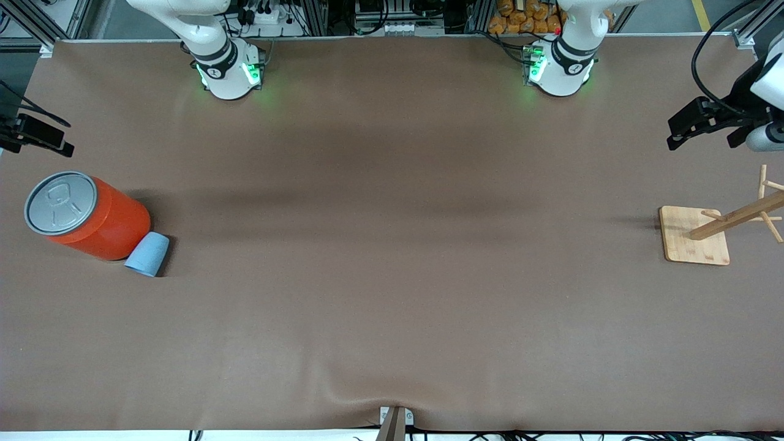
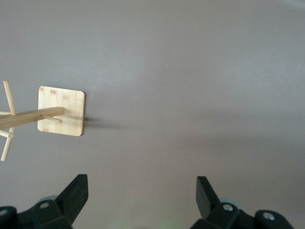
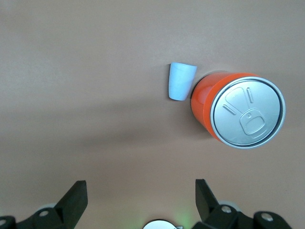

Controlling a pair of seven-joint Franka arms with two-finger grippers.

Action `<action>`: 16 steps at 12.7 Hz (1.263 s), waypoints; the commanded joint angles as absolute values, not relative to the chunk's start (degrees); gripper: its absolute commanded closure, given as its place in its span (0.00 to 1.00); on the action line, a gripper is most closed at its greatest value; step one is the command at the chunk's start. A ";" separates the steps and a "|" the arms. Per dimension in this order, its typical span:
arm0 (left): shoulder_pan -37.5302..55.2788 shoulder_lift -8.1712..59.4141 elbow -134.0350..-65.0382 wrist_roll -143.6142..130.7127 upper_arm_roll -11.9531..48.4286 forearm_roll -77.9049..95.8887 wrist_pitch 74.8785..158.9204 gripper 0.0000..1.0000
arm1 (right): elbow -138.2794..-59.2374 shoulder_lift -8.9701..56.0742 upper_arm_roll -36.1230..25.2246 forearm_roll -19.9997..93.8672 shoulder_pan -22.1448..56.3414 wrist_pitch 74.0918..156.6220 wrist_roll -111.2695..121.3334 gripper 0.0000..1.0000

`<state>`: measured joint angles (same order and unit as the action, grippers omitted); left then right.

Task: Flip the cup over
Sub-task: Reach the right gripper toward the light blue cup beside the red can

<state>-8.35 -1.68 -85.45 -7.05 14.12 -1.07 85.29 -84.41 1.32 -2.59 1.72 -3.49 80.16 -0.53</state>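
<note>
One cup [image 1: 147, 253] nearest camera, on its side on desk [image 1: 392, 306], touching one orange can [image 1: 89, 214] at right arm's end. One wooden rack [image 1: 695, 243] at left arm's end. Left end effector [image 2: 142, 200] raised near rack, fingers apart, empty. Right end effector [image 3: 141, 200] high near can, fingers apart, empty.

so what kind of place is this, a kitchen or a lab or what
Most likely a robotics lab bench, not a kitchen. Two arm bases are bolted at the edge of a table under a plain brown cover, with aluminium framing and cables past it. The few props are a cup, an oversized orange can and a wooden rack.
</note>
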 commanded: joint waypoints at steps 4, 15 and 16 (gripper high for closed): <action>-8.96 -2.11 -84.55 -6.68 14.41 -1.67 84.64 0.00 | -83.76 1.32 -2.11 -0.52 -2.55 80.16 0.44 0.00; -9.23 -2.11 -84.64 -5.89 13.89 -0.88 84.55 0.00 | -84.64 15.10 -2.28 -1.76 -2.46 84.98 0.61 0.00; -9.23 -2.11 -84.64 -5.89 13.89 -0.88 84.64 0.00 | -84.73 16.86 -2.29 -1.84 -2.55 86.64 1.49 0.00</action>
